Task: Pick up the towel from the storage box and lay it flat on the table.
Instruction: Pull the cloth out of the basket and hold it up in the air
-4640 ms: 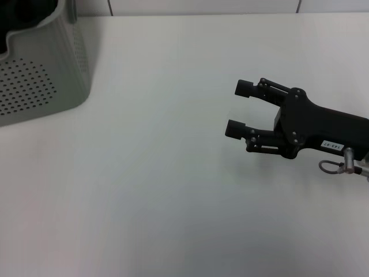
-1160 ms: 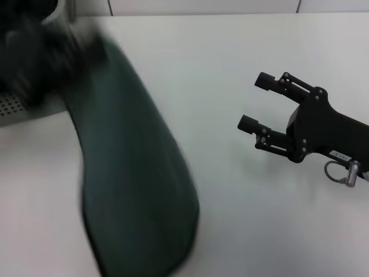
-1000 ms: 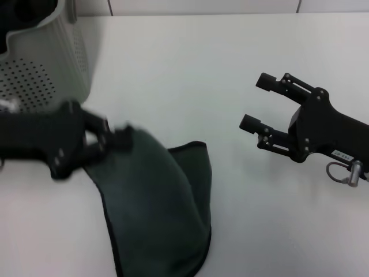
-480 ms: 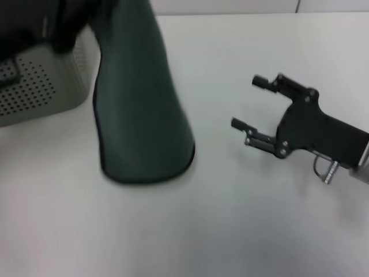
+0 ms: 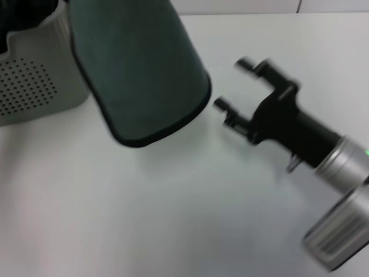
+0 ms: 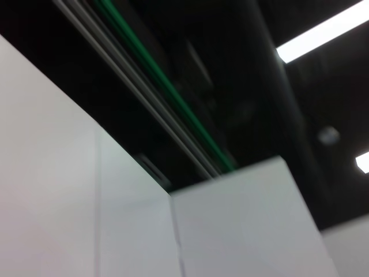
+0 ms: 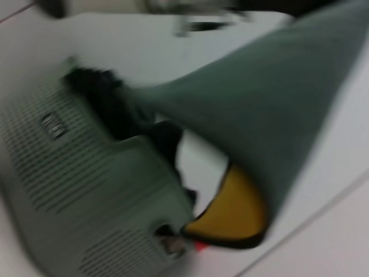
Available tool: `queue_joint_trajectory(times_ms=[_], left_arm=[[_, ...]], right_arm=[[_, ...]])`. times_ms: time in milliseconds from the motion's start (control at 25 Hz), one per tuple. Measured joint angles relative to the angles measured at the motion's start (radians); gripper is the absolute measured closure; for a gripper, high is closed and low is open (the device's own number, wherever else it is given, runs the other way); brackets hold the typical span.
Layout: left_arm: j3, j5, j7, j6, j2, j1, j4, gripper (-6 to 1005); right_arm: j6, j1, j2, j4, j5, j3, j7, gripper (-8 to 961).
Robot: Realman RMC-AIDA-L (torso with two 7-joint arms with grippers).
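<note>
While the towel (image 5: 138,69) is hanging above the surface (image 5: 173,219) beside the box (image 5: 40,81), left gripper unseen, jaws closed on it; right gripper (image 5: 230,86), jaws apart, is angling toward its hem, probably for spreading.

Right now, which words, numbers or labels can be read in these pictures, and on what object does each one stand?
No text can be read.
Storage box: a small dark mark on its wall, too blurred to read.
Towel: no label in view.
Right gripper: no legible label.
</note>
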Motion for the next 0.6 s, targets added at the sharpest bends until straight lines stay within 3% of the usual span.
queue_joint_trajectory(times_ms=[200, 600], left_arm=[[0.094, -0.124, 0.051, -0.059, -0.002, -0.019, -0.032, 967], [0.17, -0.182, 0.109, -0.15, -0.002, -0.035, -0.046, 967]], right_arm=[[0.067, 0.001, 0.0, -0.064, 0.111, -0.184, -0.288, 220], [0.066, 0.008, 0.0, -0.123, 0.104, -0.273, -0.488, 235]])
